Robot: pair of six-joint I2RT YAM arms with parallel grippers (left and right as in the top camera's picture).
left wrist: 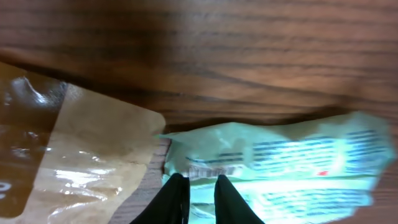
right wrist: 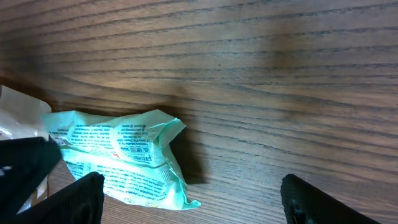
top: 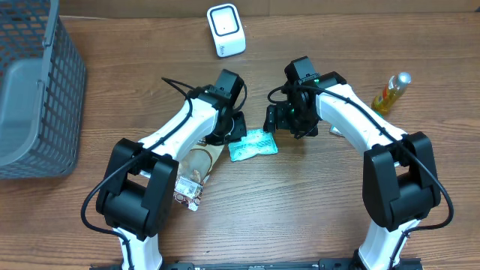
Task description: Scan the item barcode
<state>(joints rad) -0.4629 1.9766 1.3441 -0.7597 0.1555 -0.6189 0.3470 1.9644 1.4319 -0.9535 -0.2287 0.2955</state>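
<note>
A crumpled mint-green packet [top: 253, 145] lies flat on the wooden table [top: 300, 217], mid-table between the two arms. It is soft, wrinkled film with rows of small dark print and a red mark. No barcode can be made out for certain, as the print is too blurred.

The left hand [left wrist: 198, 183] sits at the packet's left edge with its fingers drawn narrow and a slim gap between them. Whether they pinch the film cannot be told. The right hand [right wrist: 191, 183] hovers just right of the packet, spread wide and holding nothing.

The step in hand appears to be getting a grip on the packet. It would go best by pinching a firm edge rather than loose film, then keeping the printed face flat and turned toward the white scanner [top: 226, 30], well apart at the table's far side.

A brown-and-clear pouch [left wrist: 81, 155] touches the packet's left corner. A grey basket [top: 30, 97] stands far left, and a yellow bottle [top: 391, 91] far right.
</note>
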